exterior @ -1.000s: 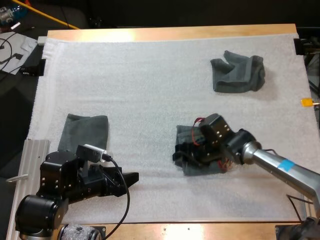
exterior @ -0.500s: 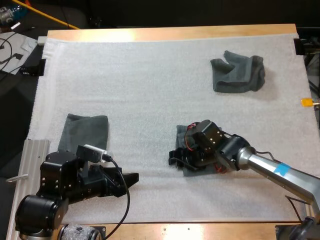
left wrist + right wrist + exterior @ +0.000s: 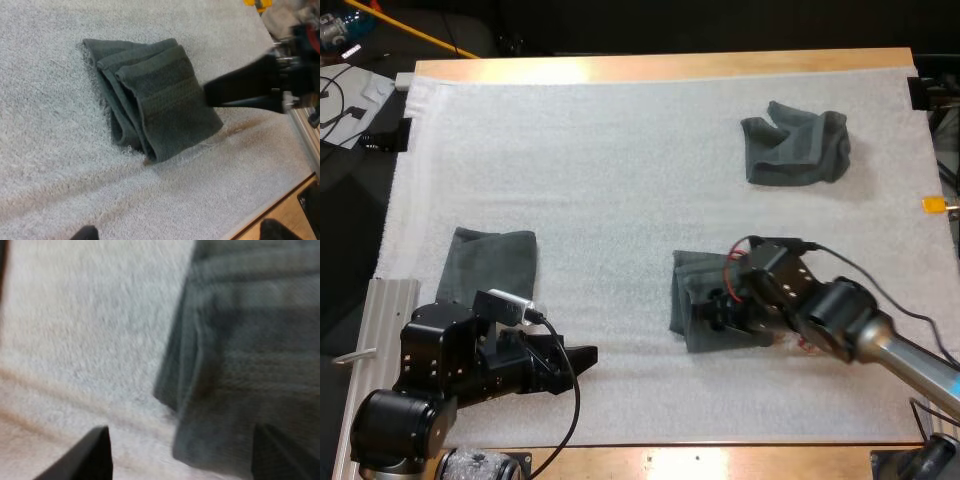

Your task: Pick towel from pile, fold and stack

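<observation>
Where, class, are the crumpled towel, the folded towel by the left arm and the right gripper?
crumpled towel (image 3: 795, 148): high view, middle of its cloth.
folded towel by the left arm (image 3: 492, 262): high view, centre of its top face.
right gripper (image 3: 182, 442): right wrist view, midway between its two fingertips.

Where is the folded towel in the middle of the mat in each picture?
High view: the middle folded towel lies mid-mat, towards the near edge, with the right end effector on it.
Left wrist view: the towel lies on the white mat, the right end effector at its edge.
Right wrist view: the towel's corner lies between that arm's open fingers.
Shared landmark: the right end effector at the towel.
</observation>
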{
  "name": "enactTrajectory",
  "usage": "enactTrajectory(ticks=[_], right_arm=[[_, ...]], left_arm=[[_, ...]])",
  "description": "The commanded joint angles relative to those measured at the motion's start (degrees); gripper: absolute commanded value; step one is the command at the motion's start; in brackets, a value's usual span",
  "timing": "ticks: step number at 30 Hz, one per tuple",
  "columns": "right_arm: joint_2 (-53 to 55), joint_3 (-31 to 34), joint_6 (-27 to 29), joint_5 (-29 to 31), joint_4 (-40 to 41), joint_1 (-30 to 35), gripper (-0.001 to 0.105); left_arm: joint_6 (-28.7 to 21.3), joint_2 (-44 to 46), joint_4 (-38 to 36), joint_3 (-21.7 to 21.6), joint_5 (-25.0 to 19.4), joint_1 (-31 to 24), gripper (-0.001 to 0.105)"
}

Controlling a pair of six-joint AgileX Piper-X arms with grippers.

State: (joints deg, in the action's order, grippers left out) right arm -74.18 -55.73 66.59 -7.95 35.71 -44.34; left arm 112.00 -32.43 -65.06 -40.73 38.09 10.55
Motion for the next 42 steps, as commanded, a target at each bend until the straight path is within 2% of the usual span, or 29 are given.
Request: enactTrajectory(ticks=[1,7,9,19,24,28,32,34,35,36,42], right_arm=[[5.2,-0.2,3.2,3.0,6.6,0.0,0.058],[16.0,-0.1,5.0,5.5,15.6,-0.1,0.059],[14.9,-0.1,4.3,4.8,13.6,0.0,0.059],[30.4,-0.1,3.3,5.1,21.3,0.0,0.059],[34.9,-0.1,2.6,5.4,24.2,0.0,0.059],[36.9,-0.1,2.4,6.2,25.2,0.0,0.06],[37.1,0.0,2.3,7.2,25.1,-0.1,0.06],[36.8,-0.1,3.0,7.1,24.5,0.1,0.065],[36.8,-0.1,3.1,7.8,24.6,0.1,0.076],[36.8,-0.2,3.1,8.0,24.6,0.1,0.077],[36.9,0.0,3.0,8.4,25.1,0.1,0.077]], left_arm=[[-0.4,-0.1,0.6,-0.3,0.4,0.2,0.062],[-0.8,-0.3,0.8,-0.2,0.5,0.2,0.062],[-0.4,0.0,0.2,-0.2,0.3,0.2,0.062],[-1.0,-0.2,0.4,-0.2,0.3,0.1,0.062],[-0.9,-0.5,1.1,-0.1,0.0,0.1,0.07],[-0.4,-1.5,2.7,0.0,0.0,0.1,0.071],[0.6,-4.3,5.7,0.1,0.3,0.2,0.071],[0.3,-4.5,5.2,-0.2,0.4,0.3,0.071],[0.8,-6.8,6.7,-0.3,0.7,0.5,0.071],[1.1,-8.0,7.7,-0.1,0.8,0.6,0.071],[4.9,-18.2,16.7,-0.1,1.3,5.3,0.071]])
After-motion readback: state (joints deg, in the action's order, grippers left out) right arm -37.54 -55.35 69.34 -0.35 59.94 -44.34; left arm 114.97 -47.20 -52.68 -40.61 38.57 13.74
